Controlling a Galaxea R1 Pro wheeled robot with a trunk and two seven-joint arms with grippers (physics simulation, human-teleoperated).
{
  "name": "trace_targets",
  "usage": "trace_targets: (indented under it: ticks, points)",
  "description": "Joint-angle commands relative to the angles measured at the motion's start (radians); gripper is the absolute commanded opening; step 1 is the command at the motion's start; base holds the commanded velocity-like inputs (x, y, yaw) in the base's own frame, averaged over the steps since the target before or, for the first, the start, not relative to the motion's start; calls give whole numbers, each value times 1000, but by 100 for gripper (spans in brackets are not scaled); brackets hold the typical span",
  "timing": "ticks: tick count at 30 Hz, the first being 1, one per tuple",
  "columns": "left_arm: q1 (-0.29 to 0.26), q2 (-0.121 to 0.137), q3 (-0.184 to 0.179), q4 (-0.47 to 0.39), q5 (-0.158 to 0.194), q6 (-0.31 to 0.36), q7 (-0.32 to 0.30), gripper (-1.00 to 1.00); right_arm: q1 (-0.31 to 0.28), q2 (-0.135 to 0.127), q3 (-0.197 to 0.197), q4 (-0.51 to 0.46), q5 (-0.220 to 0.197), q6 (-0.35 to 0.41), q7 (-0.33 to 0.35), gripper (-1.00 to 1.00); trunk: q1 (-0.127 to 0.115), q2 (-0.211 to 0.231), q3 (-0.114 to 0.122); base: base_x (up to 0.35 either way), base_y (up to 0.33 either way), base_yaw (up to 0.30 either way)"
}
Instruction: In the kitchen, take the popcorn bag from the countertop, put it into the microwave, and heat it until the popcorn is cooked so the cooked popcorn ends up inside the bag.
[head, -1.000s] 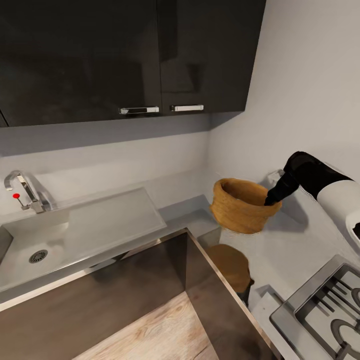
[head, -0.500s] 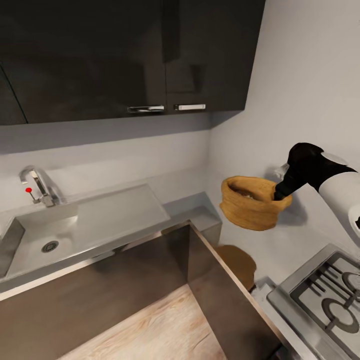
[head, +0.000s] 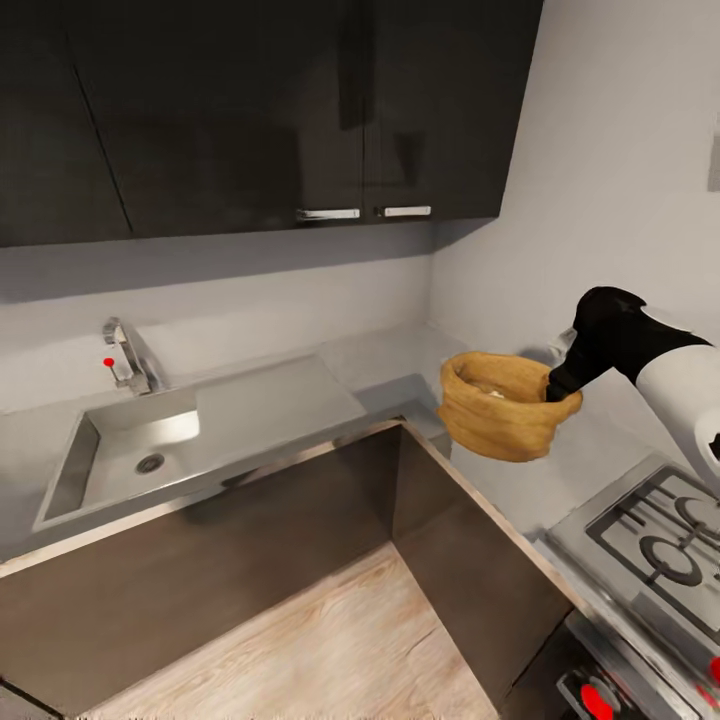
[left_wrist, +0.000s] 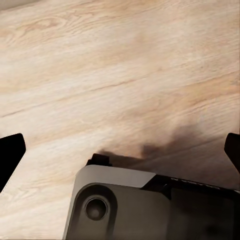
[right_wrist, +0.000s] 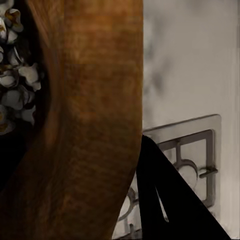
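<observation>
Popcorn bag: it is held in the air by its rolled rim, clear of the grey metal worktop, near the corner and just beside the gas hob.
Right gripper: its jaws are closed on the bag's rim at the side nearer the hob; a dark finger is seen against the sack's outer wall.
Left gripper: its jaws are spread wide, with nothing between them, above the pale wood floor.
Popcorn: pale puffed pieces are seen inside the sack.
Done: the pick-up from the worktop is judged complete.
Left: the bag has yet to be carried to a microwave, placed inside and heated; whether the pieces are already cooked cannot be told.
</observation>
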Motion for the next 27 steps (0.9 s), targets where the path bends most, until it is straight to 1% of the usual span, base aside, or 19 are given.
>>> trace_targets:
  ticks: [1,10,27]
  points:
    - [-1,0,1,1,2,-3,1,100,0,0,3,-2,6,7,9,-100,0,-2,-2,-292,246,-164]
    - [-1,0,-1,1,1,-3,2,100,1,0,2,-2,6,9,6,-100,0,-2,7,-292,242,-238]
    - [-1,-1,-2,1,1,-3,2,100,1,-7,2,-1,4,13,2,-100,0,-2,31,-293,231,-197]
